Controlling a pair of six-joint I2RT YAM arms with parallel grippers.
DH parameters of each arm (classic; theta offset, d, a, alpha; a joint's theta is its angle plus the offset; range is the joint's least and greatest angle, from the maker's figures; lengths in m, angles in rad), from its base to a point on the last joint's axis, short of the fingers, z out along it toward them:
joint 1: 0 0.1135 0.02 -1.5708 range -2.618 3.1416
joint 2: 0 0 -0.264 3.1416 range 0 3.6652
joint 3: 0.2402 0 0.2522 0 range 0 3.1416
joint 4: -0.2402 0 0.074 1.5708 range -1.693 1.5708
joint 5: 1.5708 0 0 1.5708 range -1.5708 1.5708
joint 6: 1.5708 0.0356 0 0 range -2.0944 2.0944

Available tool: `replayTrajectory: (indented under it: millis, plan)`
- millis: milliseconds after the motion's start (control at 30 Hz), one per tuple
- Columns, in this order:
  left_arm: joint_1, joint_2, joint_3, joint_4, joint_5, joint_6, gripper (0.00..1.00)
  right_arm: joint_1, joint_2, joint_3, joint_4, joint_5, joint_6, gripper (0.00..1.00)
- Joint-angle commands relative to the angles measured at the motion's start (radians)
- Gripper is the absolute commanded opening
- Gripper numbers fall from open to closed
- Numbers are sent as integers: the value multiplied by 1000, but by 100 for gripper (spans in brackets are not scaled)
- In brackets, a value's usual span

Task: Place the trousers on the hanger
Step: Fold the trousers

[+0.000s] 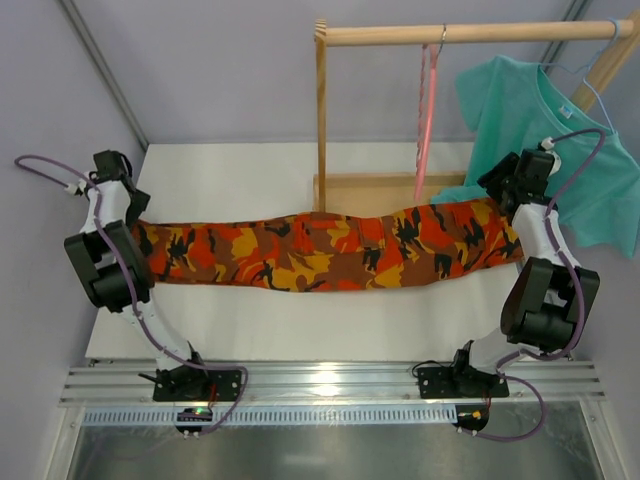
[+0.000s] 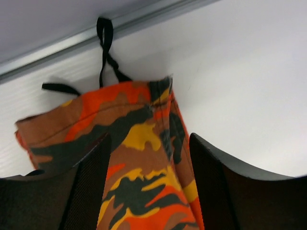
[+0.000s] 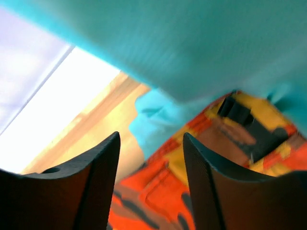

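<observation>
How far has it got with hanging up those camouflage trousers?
Done: the trousers lie spread flat across the table. In hand: nothing; the left gripper and right gripper stand open over the two ends. Left: the hanger hangs bare on the wooden rail, so the trousers must yet go over it.

Black two-finger left gripper [image 2: 148, 143] at nine o'clock, jaws parted; black two-finger right gripper [image 3: 151, 139] at three o'clock, jaws parted; elbows folded toward six o'clock.
</observation>
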Motion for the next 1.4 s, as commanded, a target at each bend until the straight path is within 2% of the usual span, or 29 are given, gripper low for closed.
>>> replayTrajectory:
  millis: [0, 133, 167, 333, 467, 500, 600, 700, 933, 1000, 1133, 1367]
  plan:
    - [-33, -171, -85, 46, 33, 88, 67, 22, -124, 18, -128, -47, 10, 59]
    - [-77, -311, -263, 83, 89, 112, 71, 56, -241, -40, -272, -18, 71, 63]
    - [-79, -334, -332, 88, 100, 114, 71, 59, -265, -60, -288, -18, 80, 63]
    - [-61, -449, -478, 127, 69, 137, 68, 73, -391, -149, -318, -51, 96, 63]
    - [-4, -423, -480, 112, 86, 142, 64, 77, -436, -195, -311, -100, 85, 57]
    - [11, -414, -483, 120, 106, 145, 60, 77, -439, -209, -305, -111, 84, 54]
    - [68, -374, -483, 127, 169, 143, 54, 77, -450, -215, -302, -139, 71, 53]
    - [74, -334, -477, 112, 171, 134, 53, 77, -454, -204, -305, -146, 77, 53]
    - [76, -312, -512, 146, 79, 103, 54, 77, -453, -203, -289, -168, 91, 53]
    - [76, -273, -483, 128, 63, 99, 48, 77, -453, -198, -289, -170, 88, 53]
    - [74, -239, -434, 57, 22, 92, 43, 77, -444, -187, -283, -166, 88, 53]
    - [76, -279, -514, 124, -3, 74, 45, 77, -427, -190, -266, -182, 105, 53]
